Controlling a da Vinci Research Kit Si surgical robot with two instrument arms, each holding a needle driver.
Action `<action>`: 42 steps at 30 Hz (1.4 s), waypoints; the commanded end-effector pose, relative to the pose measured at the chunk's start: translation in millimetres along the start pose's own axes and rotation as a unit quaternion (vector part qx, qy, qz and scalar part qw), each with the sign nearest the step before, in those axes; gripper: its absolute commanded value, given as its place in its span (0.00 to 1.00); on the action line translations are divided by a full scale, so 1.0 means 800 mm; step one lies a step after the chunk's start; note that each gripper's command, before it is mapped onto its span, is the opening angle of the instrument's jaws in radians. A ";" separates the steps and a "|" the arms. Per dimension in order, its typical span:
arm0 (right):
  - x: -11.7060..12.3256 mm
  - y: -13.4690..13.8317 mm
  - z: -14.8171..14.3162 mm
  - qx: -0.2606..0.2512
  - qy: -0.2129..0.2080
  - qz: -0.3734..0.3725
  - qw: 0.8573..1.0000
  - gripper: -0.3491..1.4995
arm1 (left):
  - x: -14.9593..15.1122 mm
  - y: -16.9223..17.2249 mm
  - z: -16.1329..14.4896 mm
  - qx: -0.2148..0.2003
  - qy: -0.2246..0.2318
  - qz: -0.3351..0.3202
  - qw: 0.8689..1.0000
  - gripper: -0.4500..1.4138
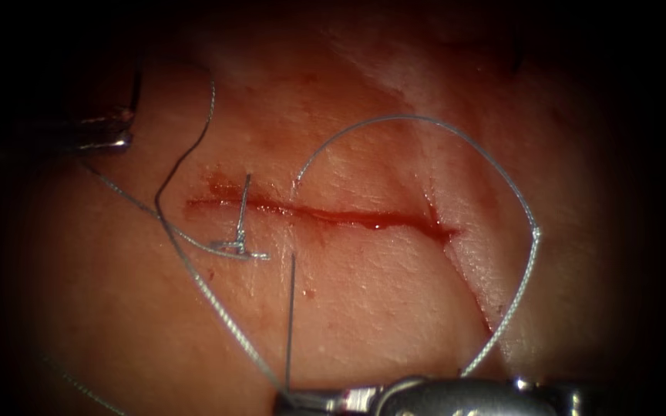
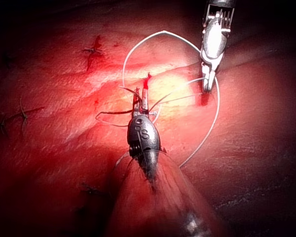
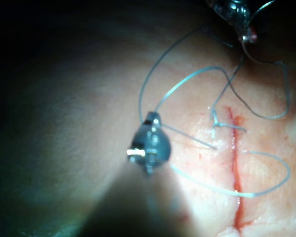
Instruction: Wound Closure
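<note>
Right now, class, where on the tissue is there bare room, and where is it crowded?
Bare: tissue lower left, outside the long thread; also inside the big loop above the cut. Crowded: the tied stitch at the cut's left end, strands crossing toward the right gripper.

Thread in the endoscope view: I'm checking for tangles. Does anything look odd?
Only slack: the thread loops right of the tied stitch, arching over the cut; another strand passes the cut's left end. Red fluid lines the cut. What the left tool and right tool hold is unclear.
</note>
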 end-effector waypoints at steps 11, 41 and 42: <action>0.0044 -0.0040 0.0015 0.016 0.017 -0.001 1.000 0.41 | -0.0011 0.0000 0.0006 -0.001 0.001 0.000 1.000 0.00; -0.0091 0.0141 -0.0007 -0.091 -0.035 0.001 0.995 0.75 | -0.0014 0.0002 0.0005 -0.002 -0.002 -0.001 1.000 0.00; -0.0100 0.0141 0.0002 -0.093 -0.038 -0.002 0.995 0.74 | -0.0014 0.0001 0.0006 -0.002 -0.002 -0.001 1.000 0.00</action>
